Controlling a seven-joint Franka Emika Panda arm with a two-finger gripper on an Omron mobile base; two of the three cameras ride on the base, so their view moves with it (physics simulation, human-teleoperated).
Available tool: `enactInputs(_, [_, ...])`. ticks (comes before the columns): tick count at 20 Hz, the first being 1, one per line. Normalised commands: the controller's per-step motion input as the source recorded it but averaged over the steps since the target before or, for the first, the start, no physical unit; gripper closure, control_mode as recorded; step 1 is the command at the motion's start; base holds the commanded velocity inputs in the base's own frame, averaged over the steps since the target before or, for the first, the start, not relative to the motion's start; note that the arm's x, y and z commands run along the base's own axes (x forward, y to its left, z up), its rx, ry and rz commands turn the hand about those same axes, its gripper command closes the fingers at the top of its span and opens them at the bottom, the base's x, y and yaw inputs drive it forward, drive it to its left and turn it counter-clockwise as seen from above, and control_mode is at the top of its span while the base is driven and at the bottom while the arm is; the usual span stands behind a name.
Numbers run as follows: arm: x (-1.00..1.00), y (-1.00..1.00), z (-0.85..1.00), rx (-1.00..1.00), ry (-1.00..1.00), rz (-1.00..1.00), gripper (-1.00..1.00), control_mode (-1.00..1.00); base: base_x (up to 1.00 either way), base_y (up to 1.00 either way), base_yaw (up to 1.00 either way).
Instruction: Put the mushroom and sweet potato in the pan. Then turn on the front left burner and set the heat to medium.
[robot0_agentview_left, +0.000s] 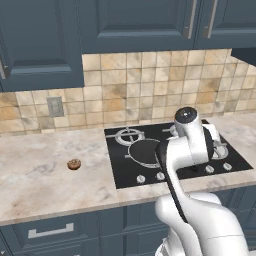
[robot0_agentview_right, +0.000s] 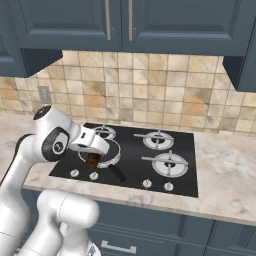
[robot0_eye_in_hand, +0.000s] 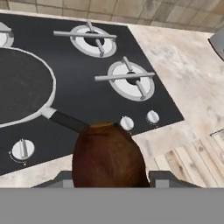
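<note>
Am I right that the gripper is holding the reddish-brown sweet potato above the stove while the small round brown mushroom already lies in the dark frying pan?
Not quite. The small round brown mushroom lies on the marble counter left of the stove, as the left base view shows, not in the dark frying pan. The rest holds: the gripper holds the reddish-brown sweet potato above the stove.

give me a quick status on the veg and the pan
Pincer shut on sweet potato, carried over the pan handle. Pan empty on front left burner. Mushroom on counter, left of stove. Nothing in the way.
</note>
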Motion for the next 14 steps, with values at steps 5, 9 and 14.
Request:
enactInputs(5, [0.24, 0.00, 0.00, 0.03, 0.03, 0.08, 1.00, -1.00, 0.00, 0.00, 0.00])
enactInputs(9, [0.42, 0.00, 0.01, 0.10, 0.13, 0.25, 1.00, -1.00, 0.00, 0.00, 0.00])
enactInputs(14, [0.29, 0.00, 0.11, 0.09, 0.20, 0.26, 1.00, -1.00, 0.00, 0.00, 0.00])
